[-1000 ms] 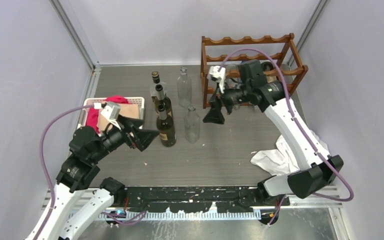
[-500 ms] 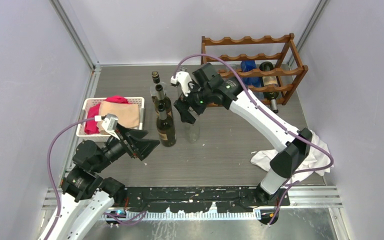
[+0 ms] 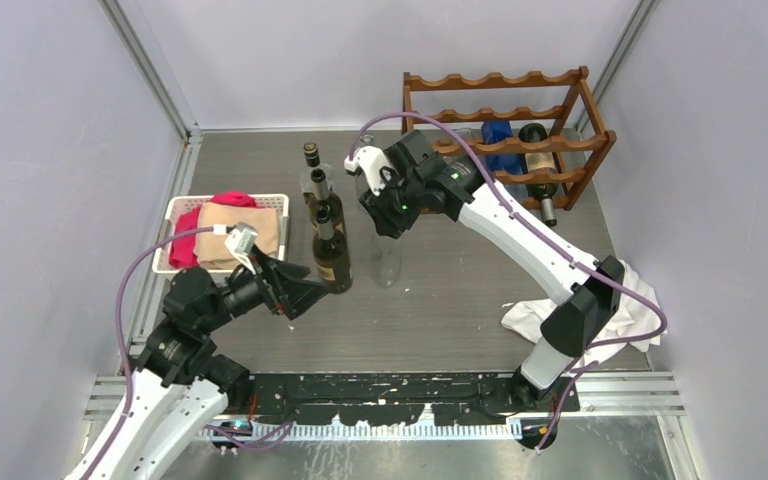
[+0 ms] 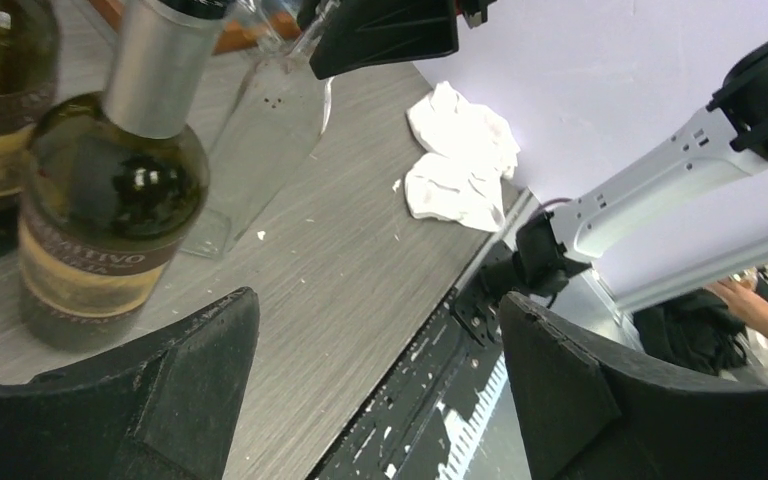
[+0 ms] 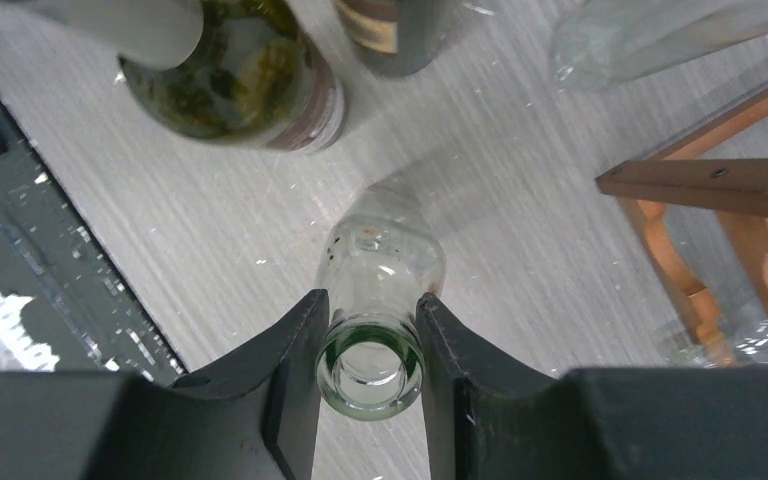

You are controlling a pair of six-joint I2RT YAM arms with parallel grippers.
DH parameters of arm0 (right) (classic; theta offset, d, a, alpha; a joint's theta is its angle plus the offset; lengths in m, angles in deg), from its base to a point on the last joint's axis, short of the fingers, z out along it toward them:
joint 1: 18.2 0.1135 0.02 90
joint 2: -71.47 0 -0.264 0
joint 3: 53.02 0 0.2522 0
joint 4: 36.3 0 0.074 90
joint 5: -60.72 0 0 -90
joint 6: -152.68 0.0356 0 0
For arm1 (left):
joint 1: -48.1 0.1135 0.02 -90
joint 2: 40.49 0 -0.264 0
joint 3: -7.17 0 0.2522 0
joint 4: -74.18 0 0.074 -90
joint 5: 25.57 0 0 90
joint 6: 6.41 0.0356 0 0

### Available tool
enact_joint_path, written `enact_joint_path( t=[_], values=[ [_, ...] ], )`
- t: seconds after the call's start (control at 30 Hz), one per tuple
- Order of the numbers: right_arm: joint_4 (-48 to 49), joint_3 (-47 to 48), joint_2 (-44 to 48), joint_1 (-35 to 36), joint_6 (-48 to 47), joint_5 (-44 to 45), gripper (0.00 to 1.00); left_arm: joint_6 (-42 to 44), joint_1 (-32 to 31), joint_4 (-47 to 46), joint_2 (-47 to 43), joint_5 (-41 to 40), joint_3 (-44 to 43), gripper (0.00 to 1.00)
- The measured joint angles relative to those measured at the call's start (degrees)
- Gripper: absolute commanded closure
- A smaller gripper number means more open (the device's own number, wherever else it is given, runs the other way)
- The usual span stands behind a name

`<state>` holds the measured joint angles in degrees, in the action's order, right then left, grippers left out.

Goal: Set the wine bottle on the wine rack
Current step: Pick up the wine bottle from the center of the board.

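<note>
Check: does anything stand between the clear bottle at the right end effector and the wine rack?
Nothing visible does: bare table lies between the clear glass bottle in the right end effector and the reddish-brown wooden wine rack.

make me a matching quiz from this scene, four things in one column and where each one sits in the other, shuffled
Things
A. nearer clear glass bottle
B. white crumpled cloth
C. white plastic basket
D. reddish-brown wooden wine rack

Places (as the top view shows them)
1. far right corner
2. neck between the fingers of the right gripper
3. left side
4. near right side

Pairs: A-2, B-4, C-3, D-1
</note>
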<state>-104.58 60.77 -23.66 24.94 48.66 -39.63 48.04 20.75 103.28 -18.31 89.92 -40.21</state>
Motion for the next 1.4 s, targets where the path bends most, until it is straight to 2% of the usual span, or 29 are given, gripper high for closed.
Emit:
enact_joint_path(
  t=[0.13, 0.23, 0.33, 0.4, 0.47, 0.5, 0.57, 0.7, 0.9, 1.13, 1.4],
  values=[
    [-1.53, -2.45, 2.6, -2.82, 0.09, -5.14, 0.97, 0.83, -2.03, -2.23, 5.25, 4.74, 0.02, 0.15],
    [-3.3, -4.7, 4.87, -7.54, 0.22, -11.72, 0.99, 3.89, -10.84, -2.69, 8.59, 4.09, -0.07, 0.13],
    [-5.07, -7.37, 7.69, -15.02, -0.26, -19.1, 0.99, 9.35, -25.55, -1.88, 13.07, -1.46, -1.9, 0.11],
    [-5.88, -9.07, 9.84, -20.65, -0.9, -23.65, 0.99, 14.08, -36.61, -1.16, 18.12, -8.0, -5.33, 0.1],
    [-6.62, -10.6, 11.63, -25.97, -1.4, -27.78, 0.99, 18.56, -44.74, -1.03, 23.28, -14.49, -9.27, 0.09],
    [-6.99, -11.45, 12.44, -28.87, -1.68, -30.05, 0.99, 21.46, -48.37, -1.51, 26.91, -19.02, -11.54, 0.09],
    [-7.32, -12.94, 13.4, -33.27, -2.29, -33.55, 0.99, 25.66, -51.25, -2.95, 31.74, -24.79, -13.14, 0.08],
    [-8.17, -16.57, 13.68, -39.43, -3.61, -40.3, 0.99, 34.38, -52.04, -9.25, 39.89, -33.7, -12.15, 0.06],
    [-9.44, -22.51, 13.7, -46.03, -6.75, -46.27, 0.99, 45.07, -50.73, -27.15, 49.77, -38.99, -6.23, 0.04],
    [-11.61, -24.72, 13.35, -50.05, -11.5, -49.53, 0.99, 46.03, -41.75, -39.04, 57.68, -34.27, -6.67, 0.0],
    [-12.85, -25.73, 12.79, -50.18, -14.47, -50.84, 0.99, 40.37, -35.41, -42.8, 65.0, -23.8, -9.07, 0.0]
  ],
)
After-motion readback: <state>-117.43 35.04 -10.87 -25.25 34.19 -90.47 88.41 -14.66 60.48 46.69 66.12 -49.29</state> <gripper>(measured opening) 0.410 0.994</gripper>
